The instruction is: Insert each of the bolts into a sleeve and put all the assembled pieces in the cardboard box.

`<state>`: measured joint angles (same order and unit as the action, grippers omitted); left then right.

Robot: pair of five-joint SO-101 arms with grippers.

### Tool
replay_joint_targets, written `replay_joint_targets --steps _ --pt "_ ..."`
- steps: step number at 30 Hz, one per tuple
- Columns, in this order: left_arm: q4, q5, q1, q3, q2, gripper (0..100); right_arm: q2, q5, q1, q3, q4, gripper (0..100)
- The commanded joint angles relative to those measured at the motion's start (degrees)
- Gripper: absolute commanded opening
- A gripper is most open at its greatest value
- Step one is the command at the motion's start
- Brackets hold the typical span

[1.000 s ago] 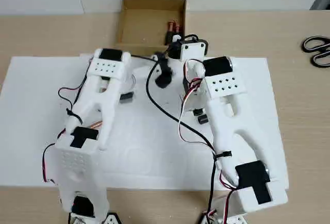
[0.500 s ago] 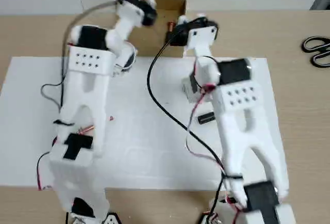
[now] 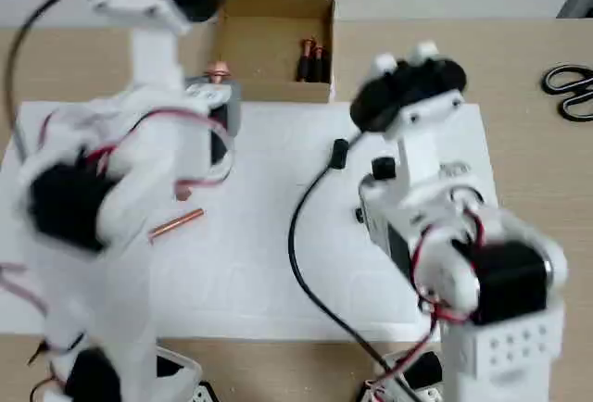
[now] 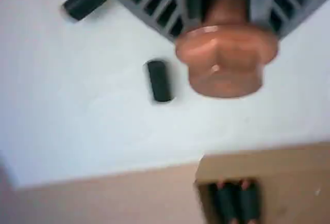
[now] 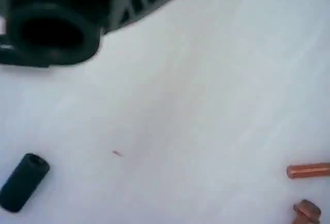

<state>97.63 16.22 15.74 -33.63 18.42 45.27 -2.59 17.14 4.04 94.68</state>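
While my left claw (image 4: 221, 2) is clamped on a copper bolt (image 4: 223, 59) just beside the cardboard box (image 3: 264, 27), my right claw (image 5: 82, 7) grips a black sleeve (image 5: 49, 34) above the white sheet (image 3: 269, 263). Two assembled pieces (image 3: 311, 59) lie in the box. A loose bolt (image 3: 176, 224) rests on the sheet.

Each bolt (image 4: 224, 59) is copper-orange, each sleeve (image 4: 159, 81) plain black. A white sheet (image 3: 241, 272) covers the tan desk (image 3: 537, 170); the cardboard box (image 3: 269, 0) is brown.
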Motion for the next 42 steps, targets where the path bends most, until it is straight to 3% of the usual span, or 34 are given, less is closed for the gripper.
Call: replay_joint_targets --steps 1,8,12,20,29,38,42 --pt "-3.69 2.55 0.62 3.03 5.71 1 7.25 -0.09 -0.13 5.71 -4.09 0.4" --pt "-12.31 9.41 1.14 17.71 9.41 1 24.84 7.21 -0.13 24.97 -19.30 0.4" --pt "-20.57 9.49 6.68 25.98 9.49 1 32.84 7.12 -0.04 38.59 -28.70 0.4" --pt "-40.88 9.58 14.33 39.08 9.41 1 43.47 7.12 9.01 53.71 -36.53 0.4" --pt "-41.67 9.58 21.27 40.13 9.49 1 48.13 7.12 9.45 58.37 -36.44 0.4" --pt "-42.02 14.07 21.27 41.27 12.40 1 48.84 7.12 9.45 58.55 -36.09 0.4" --pt "-46.15 13.36 20.66 46.73 18.11 1 48.84 7.12 9.36 58.55 -36.18 0.4"
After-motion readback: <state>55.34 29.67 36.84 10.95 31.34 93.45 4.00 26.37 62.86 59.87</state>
